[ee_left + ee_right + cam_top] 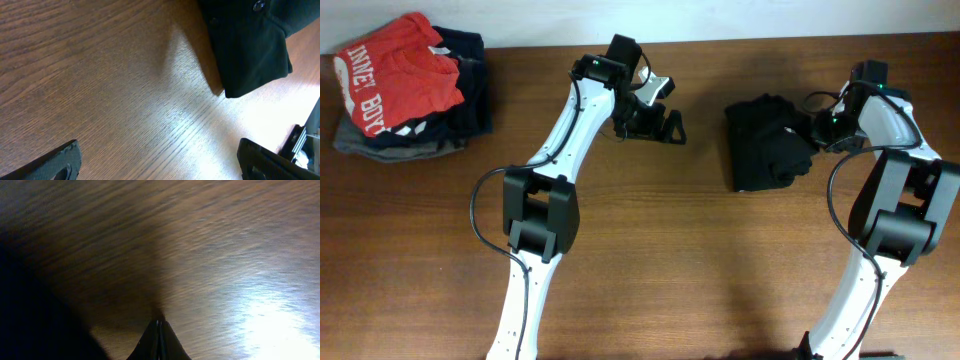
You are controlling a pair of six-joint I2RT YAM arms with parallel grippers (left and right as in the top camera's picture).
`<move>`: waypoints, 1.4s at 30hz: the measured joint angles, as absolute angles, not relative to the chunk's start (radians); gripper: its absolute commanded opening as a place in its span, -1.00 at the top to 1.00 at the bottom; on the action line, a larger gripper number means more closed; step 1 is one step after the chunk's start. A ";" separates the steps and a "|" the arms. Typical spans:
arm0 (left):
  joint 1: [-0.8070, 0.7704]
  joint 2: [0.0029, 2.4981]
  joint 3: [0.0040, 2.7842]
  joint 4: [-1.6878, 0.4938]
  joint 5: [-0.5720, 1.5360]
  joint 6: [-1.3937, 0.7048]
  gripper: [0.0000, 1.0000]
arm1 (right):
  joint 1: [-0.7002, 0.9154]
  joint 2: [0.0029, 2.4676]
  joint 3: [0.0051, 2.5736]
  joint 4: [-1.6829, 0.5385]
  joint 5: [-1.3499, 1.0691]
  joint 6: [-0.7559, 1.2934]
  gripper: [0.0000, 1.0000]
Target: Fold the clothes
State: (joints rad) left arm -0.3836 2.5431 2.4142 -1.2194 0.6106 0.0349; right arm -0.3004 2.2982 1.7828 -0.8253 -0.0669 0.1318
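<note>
Finding: the black top [768, 146] lies as a compact bundle on the table [650, 235], at 2 o'clock from centre. It looks folded, or nearly so.

Right end effector [159, 334]: clenched, fingers pressed together with nothing visibly between them, at the bundle's 3 o'clock edge.

Left end effector [660, 125]: released, jaws wide, hovering off the bundle's 9 o'clock side, clear of the fabric.

Assessment: late stage. The next move probably calls for reopening the right jaws before any further pinch or squaring of loose edges.

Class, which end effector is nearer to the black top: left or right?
Right. The right end effector is shut at the black top's right edge; the left end effector is open off its left side, with bare table between.
</note>
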 measured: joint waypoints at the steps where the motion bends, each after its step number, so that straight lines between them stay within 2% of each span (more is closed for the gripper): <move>1: -0.384 2.543 2.414 -1.220 0.611 0.036 -0.98 | -0.300 2.298 1.782 -0.825 -0.089 0.131 0.92; 9: -0.384 2.543 2.414 -1.219 0.611 0.042 -0.99 | -0.268 2.298 1.780 -0.863 -0.216 0.132 0.92; 26: -0.383 2.543 2.414 -1.184 0.598 0.046 -0.98 | 0.028 2.299 1.776 -0.979 -0.419 0.135 0.92; 35: -0.362 2.547 2.414 -1.183 0.531 0.046 -0.98 | 0.004 2.299 1.777 -1.032 -0.472 0.136 0.90; 36: -0.354 2.548 2.414 -1.183 0.523 0.048 -0.98 | -0.011 2.299 1.779 -1.046 -0.474 0.136 0.83; 38: -0.332 2.556 2.414 -1.183 0.513 0.059 -0.98 | -0.045 2.299 1.784 -1.056 -0.475 0.136 0.55; 42: -0.288 2.568 2.414 -1.185 0.512 0.074 -0.98 | -0.120 2.299 1.794 -1.084 -0.477 0.134 -0.09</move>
